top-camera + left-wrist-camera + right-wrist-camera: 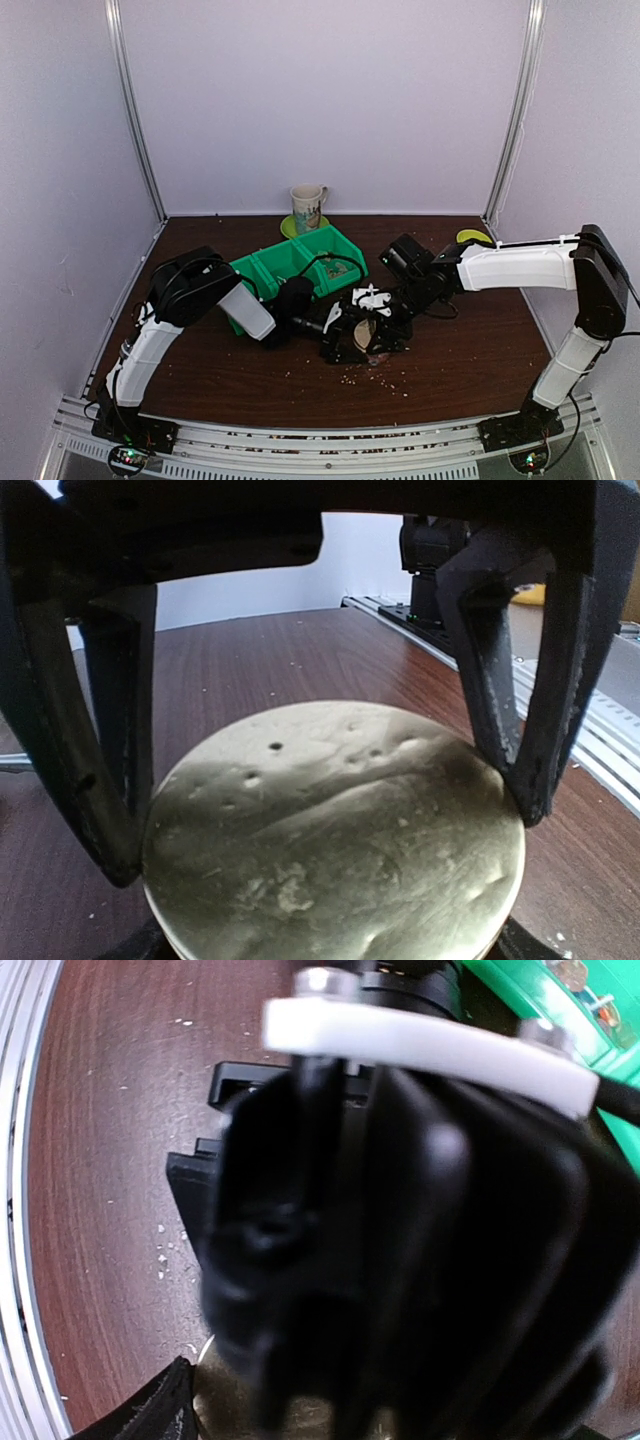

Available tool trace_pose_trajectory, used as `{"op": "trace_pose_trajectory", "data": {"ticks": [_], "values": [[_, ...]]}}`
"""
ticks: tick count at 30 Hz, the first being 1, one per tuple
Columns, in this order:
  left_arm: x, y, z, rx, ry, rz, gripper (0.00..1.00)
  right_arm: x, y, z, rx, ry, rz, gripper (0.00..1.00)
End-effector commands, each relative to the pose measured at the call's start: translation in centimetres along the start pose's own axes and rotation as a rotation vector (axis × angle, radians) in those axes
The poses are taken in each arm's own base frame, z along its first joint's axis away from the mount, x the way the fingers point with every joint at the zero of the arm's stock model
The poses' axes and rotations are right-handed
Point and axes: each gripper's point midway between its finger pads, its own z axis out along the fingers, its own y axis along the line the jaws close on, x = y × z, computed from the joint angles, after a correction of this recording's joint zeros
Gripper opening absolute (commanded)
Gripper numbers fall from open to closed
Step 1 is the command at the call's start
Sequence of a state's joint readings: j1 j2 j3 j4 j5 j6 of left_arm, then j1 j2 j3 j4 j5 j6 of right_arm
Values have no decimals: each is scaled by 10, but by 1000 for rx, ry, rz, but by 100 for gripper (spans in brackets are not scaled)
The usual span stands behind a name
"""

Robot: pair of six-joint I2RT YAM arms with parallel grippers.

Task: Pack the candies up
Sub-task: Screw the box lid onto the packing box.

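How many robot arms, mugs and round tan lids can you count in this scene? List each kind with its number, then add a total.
Robot arms: 2 (left, right)
Mug: 1
Round tan lid: 1
Total: 4

From above and behind the arms (510, 265) we saw the whole desk (200, 390); our wrist cameras sat close over the tan lid (330, 830) at its middle.

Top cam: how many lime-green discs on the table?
2. One lime-green disc sits under the mug at the back centre; the other lies back right, just behind the right arm. The arms may hide more.
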State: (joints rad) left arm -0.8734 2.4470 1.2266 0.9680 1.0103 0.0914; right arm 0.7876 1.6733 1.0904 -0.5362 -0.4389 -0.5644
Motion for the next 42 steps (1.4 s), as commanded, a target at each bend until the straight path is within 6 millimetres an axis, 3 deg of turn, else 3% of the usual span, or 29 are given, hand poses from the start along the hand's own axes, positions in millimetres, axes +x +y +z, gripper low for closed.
{"op": "trace_pose_trajectory", "data": {"ticks": [1, 6, 11, 14, 20, 30, 35, 42], "values": [[27, 16, 2, -114, 85, -70, 64, -6, -7, 5, 55, -24, 102, 85], [32, 37, -5, -232, 117, -85, 64, -4, -13, 10, 126, -23, 205, 86], [35, 55, -14, -347, 155, -93, 64, -1, -37, 13, 260, -17, 395, 86], [37, 61, -17, -388, 173, -97, 64, 3, -51, 15, 333, -11, 520, 87], [37, 62, -19, -403, 181, -94, 64, -1, -60, 18, 367, -37, 602, 88], [37, 53, -15, -346, 165, -84, 64, -12, -49, -16, 343, -42, 429, 100], [32, 42, -11, -281, 135, -72, 64, -6, -35, -33, 288, -24, 275, 100], [21, 16, -5, -130, 59, -53, 64, 7, -13, -41, 191, 9, 33, 99]]}}
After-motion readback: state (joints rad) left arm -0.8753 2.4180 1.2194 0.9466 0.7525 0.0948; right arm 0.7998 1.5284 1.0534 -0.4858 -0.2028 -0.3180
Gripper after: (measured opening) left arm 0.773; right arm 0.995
